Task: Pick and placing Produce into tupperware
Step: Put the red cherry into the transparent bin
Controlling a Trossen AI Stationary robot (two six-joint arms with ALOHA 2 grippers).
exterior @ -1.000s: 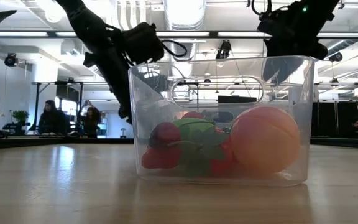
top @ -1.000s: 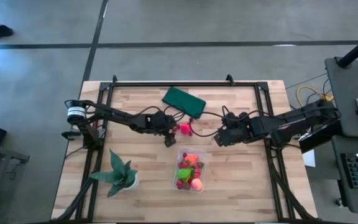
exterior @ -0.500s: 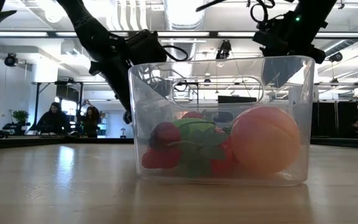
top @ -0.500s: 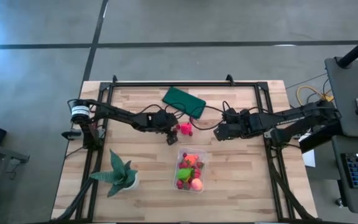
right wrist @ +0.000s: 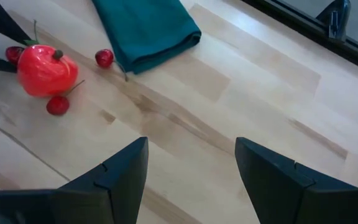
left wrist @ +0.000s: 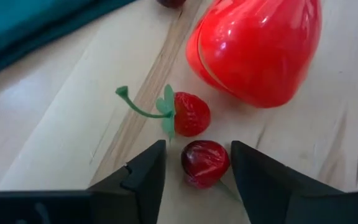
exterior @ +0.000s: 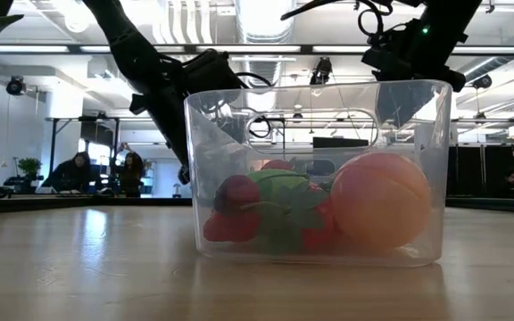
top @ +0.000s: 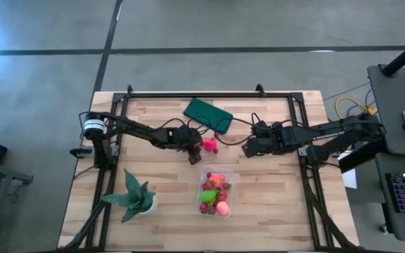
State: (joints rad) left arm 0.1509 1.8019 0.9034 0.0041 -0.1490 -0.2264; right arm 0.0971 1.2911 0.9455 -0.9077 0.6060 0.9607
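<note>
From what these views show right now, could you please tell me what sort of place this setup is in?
Probably a large open-plan lab or workshop. Past the clear tupperware, the low view shows exposed ceiling ducts and strip lights, and people seated at a long bench. From above, a wooden table stands on a grey concrete floor.

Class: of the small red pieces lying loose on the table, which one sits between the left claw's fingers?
The dark red berry, thin-stemmed, between the left claw fingers. The strawberry with the green stem lies just beyond it.
</note>
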